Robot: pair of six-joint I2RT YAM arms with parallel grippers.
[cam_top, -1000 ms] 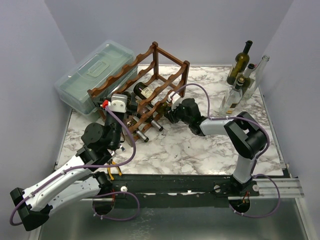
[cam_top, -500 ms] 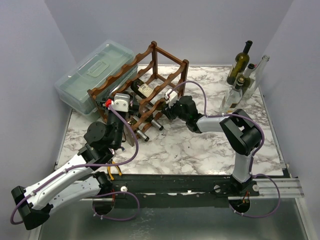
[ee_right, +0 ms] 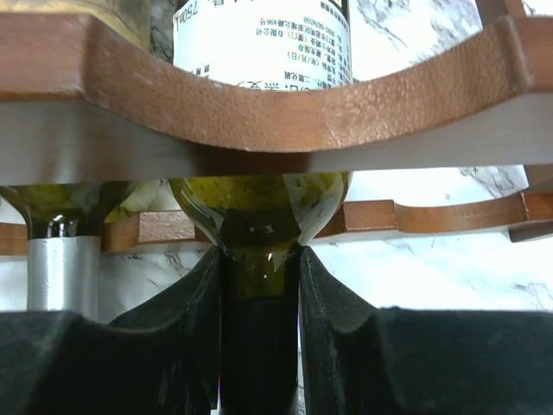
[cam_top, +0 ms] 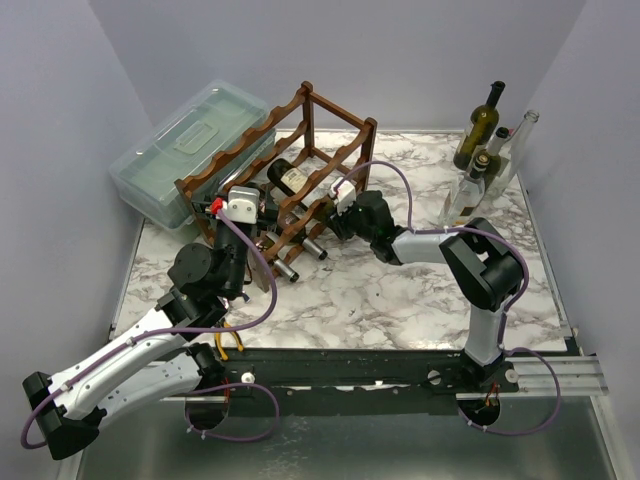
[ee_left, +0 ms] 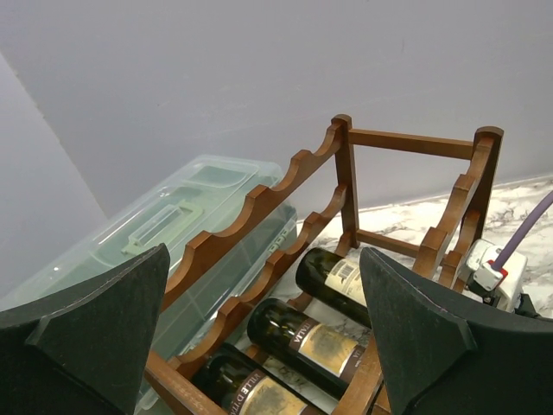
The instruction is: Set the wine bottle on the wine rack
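Pushed further toward 10 o'clock, our outstretched right gripper (ee_right: 259,270) clamps the wine bottle (ee_right: 259,203) neck inside the wine rack (ee_right: 259,117); our left gripper (ee_left: 262,255) stands apart.

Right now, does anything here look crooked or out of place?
Only the wine rack: it sits skewed, diagonal to the table's edges, close beside the plastic box. I see nothing spilled or broken.
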